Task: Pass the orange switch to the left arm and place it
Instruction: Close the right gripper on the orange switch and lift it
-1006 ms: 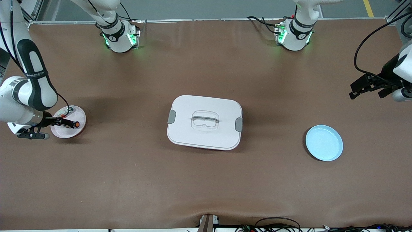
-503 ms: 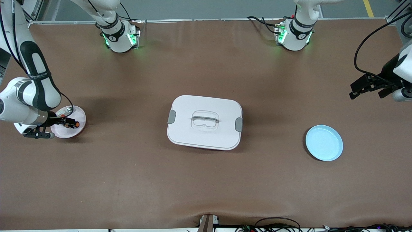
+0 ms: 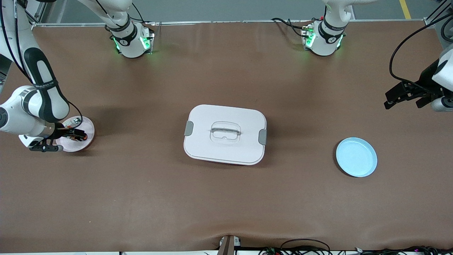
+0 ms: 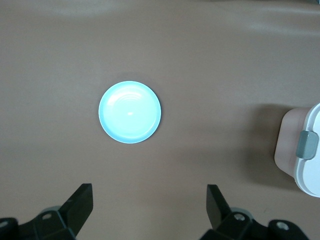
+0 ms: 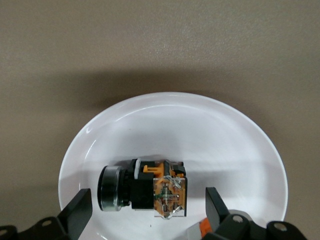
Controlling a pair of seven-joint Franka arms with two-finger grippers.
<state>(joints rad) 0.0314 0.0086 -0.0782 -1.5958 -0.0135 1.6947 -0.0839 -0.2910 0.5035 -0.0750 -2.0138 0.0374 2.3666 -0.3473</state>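
Observation:
The orange switch lies on its side on a small white plate at the right arm's end of the table. It is black, with orange body marks. My right gripper hangs low over that plate, open, one finger on each side of the switch and neither touching it. The white box with grey latches stands shut at mid-table. My left gripper waits open and empty in the air at the left arm's end; its fingers show over bare table.
A light blue plate lies empty toward the left arm's end, nearer the front camera than the left gripper; the left wrist view shows this plate and a box corner. A silvery part with a red bit shares the white plate.
The right arm has come down lower over the white plate, bringing its open fingers around the switch and covering its orange face in the front view. The left arm has not moved.

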